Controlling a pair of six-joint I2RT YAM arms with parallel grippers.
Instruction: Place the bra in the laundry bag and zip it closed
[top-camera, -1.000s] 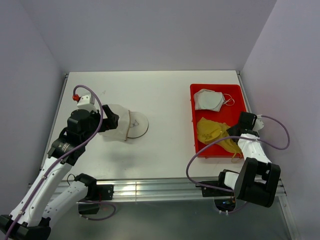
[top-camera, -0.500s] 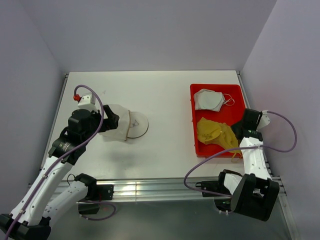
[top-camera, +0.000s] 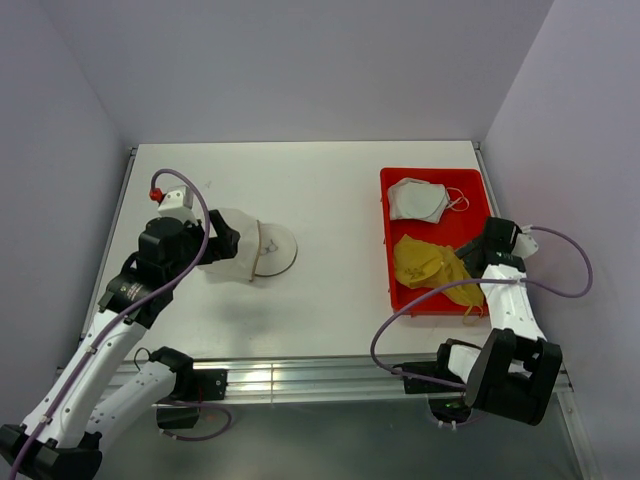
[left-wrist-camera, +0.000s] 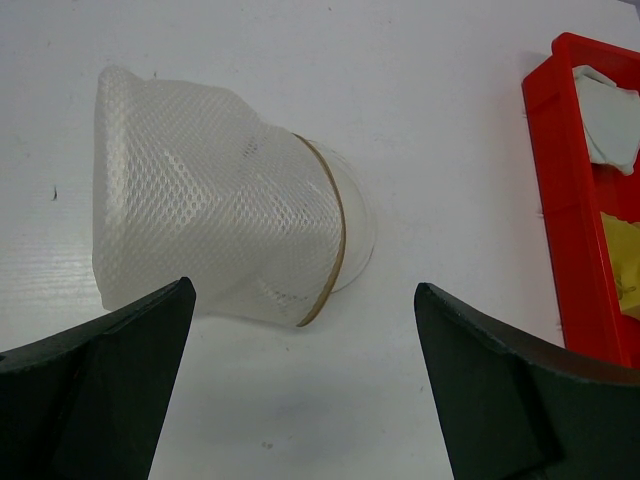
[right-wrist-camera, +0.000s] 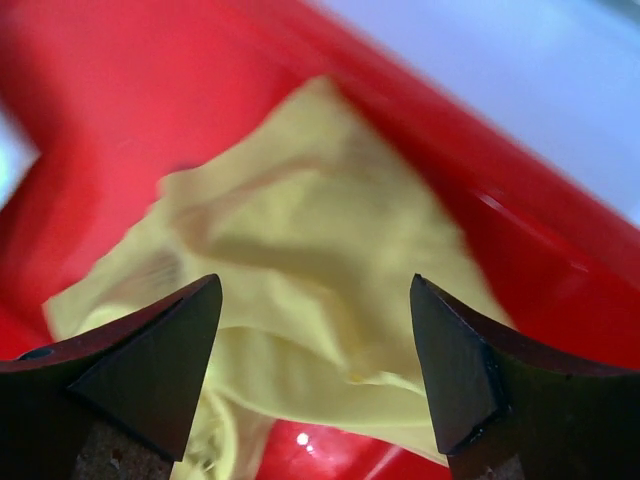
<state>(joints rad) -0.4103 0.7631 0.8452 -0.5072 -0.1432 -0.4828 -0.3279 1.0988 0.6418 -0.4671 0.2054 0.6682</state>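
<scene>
The mustard-yellow bra (top-camera: 432, 268) lies crumpled in the near half of the red tray (top-camera: 386, 240). My right gripper (top-camera: 478, 262) hovers at its right side, open; in the right wrist view the yellow bra (right-wrist-camera: 320, 270) fills the space below the spread fingers (right-wrist-camera: 150, 370), not gripped. The white mesh laundry bag (top-camera: 245, 250) lies on its side on the table's left, its tan zipper rim (left-wrist-camera: 335, 240) facing right, the round flap open. My left gripper (top-camera: 215, 248) hovers high above the table, clear of the bag, open wide, nothing between its fingers (left-wrist-camera: 100, 390).
A white-grey bra (top-camera: 420, 200) with thin straps lies in the far half of the red tray. The tray's red wall (left-wrist-camera: 560, 200) shows at the right of the left wrist view. Side walls close in the table on both sides.
The right gripper, nearly shut a second ago, has opened over the yellow bra and shifted slightly within the tray. The left arm and the bag have not moved.
</scene>
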